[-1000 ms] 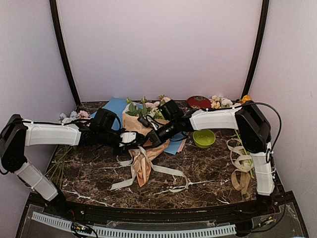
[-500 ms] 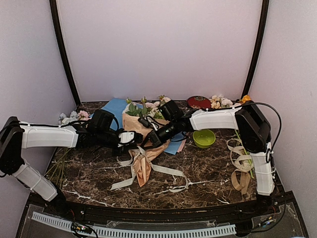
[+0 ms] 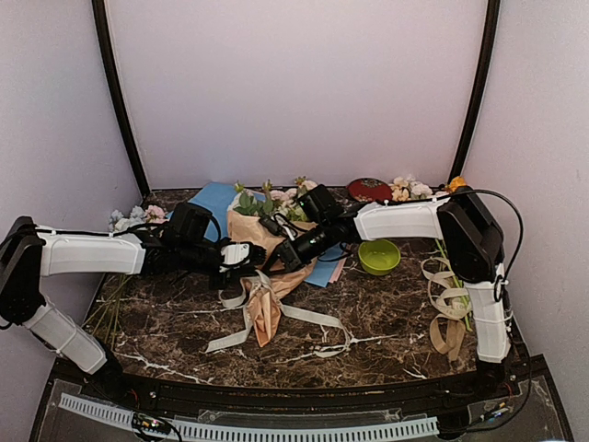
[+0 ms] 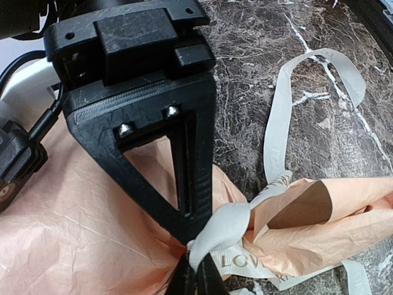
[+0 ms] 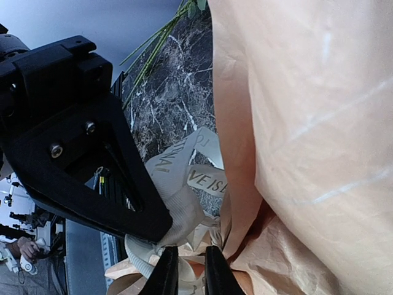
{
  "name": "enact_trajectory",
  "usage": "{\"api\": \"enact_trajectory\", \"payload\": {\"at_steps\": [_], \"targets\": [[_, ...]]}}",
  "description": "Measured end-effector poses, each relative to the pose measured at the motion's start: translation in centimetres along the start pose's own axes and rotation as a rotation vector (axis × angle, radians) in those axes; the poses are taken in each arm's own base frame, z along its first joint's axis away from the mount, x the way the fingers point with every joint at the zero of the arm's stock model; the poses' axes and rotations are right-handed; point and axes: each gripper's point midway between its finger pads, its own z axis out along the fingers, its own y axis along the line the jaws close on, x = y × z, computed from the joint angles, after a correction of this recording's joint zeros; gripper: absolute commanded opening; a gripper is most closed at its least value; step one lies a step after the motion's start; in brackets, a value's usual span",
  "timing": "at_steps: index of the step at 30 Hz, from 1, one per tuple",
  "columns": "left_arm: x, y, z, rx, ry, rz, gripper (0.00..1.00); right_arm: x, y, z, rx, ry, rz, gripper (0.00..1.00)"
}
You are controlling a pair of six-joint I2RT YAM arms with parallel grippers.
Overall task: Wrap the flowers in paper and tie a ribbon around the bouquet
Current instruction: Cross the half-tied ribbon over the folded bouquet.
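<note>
1. At mid-counter, the bouquet lies between the two arms, with its blooms toward the back wall and its point toward the near edge. Nothing pins it down, so a sideways tug could drag or roll the whole cone.
2. Paper is thin and creased. A hard pull at the waist could tear it or let the cone spring loose.
3. Flowers poke out of the wide end. If the wrap goes slack, the stems could slide out.
4. Ribbon circles the narrow waist, and its tails trail loose over the counter. A tail could snag on an arm and undo the tie.
5. Left pincer is clamped tight on a fold of ribbon at the waist. If it pulls alone, it could slide the band off toward the point.
6. Right pincer has its jaws a little parted beside the bunched ribbon, with nothing clearly pinched. With that end free, tension could be lost and the knot may loosen before it is cinched.
</note>
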Motion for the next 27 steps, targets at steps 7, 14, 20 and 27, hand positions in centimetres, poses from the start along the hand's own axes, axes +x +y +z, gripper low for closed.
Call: {"api": "enact_trajectory", "payload": {"at_steps": [7,14,20,27], "targets": [[0.2,0.2,0.0,-0.011,0.011,0.002,0.00,0.3,1.1,0.2,-0.056,0.017,-0.007,0.12],[0.3,0.3,0.0,-0.018,0.018,0.005,0.13,1.1,1.3,0.6,-0.091,0.045,-0.017,0.06],[0.6,-0.1,0.0,0.001,0.026,0.004,0.24,1.7,1.0,0.9,-0.098,0.061,-0.010,0.05],[0.3,1.0,-0.8,-0.066,0.034,-0.095,0.54,1.6,1.3,0.9,-0.115,0.057,-0.017,0.05]]}}
